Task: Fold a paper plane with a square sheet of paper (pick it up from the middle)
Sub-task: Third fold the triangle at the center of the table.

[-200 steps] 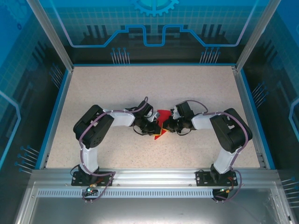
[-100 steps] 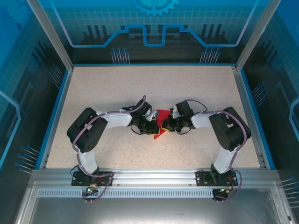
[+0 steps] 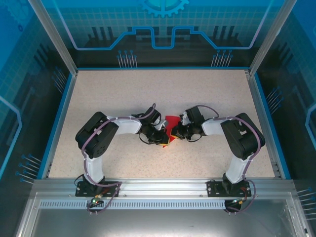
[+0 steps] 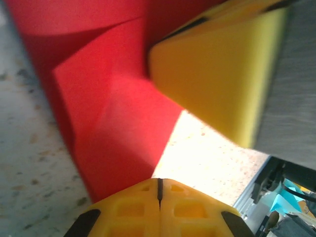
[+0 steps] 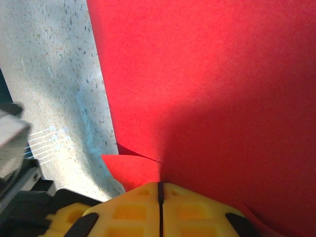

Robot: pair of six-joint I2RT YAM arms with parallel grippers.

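Observation:
The square sheet of paper (image 3: 171,122) is bright red, partly folded, and lies mid-table between my two grippers. My left gripper (image 3: 164,138) comes in from the left, jaws shut, with its tip (image 4: 159,185) resting at the paper's near edge; the creased red paper (image 4: 108,118) spreads ahead of it. My right gripper (image 3: 175,132) comes in from the right and is shut (image 5: 160,186) where two layers of the paper (image 5: 212,74) meet at its seam. One lower flap (image 5: 131,170) peeks out to the left. A yellow finger of the right gripper (image 4: 217,74) looms over the paper in the left wrist view.
The speckled table (image 3: 123,94) is bordered by a blue rim (image 3: 59,118) and transparent walls. An aluminium rail (image 3: 158,185) with both arm bases runs along the near edge.
The left arm's elbow swung out to the left and came back. Both gripper tips stayed at the paper, shifting slightly; both stayed shut.

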